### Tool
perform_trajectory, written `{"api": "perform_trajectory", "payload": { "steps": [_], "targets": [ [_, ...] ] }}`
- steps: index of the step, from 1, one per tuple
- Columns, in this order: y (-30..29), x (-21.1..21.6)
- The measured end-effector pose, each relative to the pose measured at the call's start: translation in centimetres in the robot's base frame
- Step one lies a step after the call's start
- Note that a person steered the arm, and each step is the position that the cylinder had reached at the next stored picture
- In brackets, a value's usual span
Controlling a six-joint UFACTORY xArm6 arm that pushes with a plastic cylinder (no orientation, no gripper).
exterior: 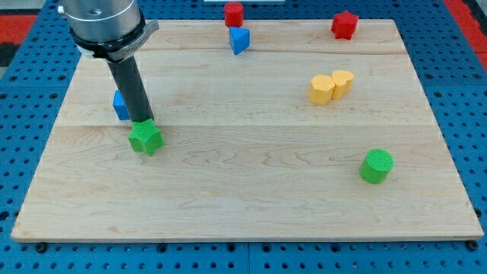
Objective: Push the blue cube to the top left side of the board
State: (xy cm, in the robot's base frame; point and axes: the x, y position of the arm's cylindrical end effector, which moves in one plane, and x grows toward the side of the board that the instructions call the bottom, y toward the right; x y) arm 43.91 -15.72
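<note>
Blue cube (pixel 119 105) at the table's (pixel 228 198) left, half hidden behind the dark rod. My tip (pixel 143 120) just right of it, touching the green star block (pixel 145 138). No jaws fitted. Farther right: blue wedge (pixel 240 40) below red block (pixel 233 14), two yellow blocks (pixel 331 85) touching, red star (pixel 345 25), green cylinder (pixel 377 166).

The blue cube (pixel 119 105) sits on the left part of the bench (pixel 251 190), about midway between its near and far edges. Only its left portion shows; my rod hides the rest. It rests flat on the wood, just behind and to the left of my tip (pixel 144 120), close beside it.
</note>
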Motion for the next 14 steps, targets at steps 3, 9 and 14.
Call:
{"api": "perform_trajectory", "payload": {
  "steps": [3,9,14],
  "targets": [
    [-0.7,-2.1],
    [-7.9,-9.9],
    [-1.7,-17.2]
  ]
}}
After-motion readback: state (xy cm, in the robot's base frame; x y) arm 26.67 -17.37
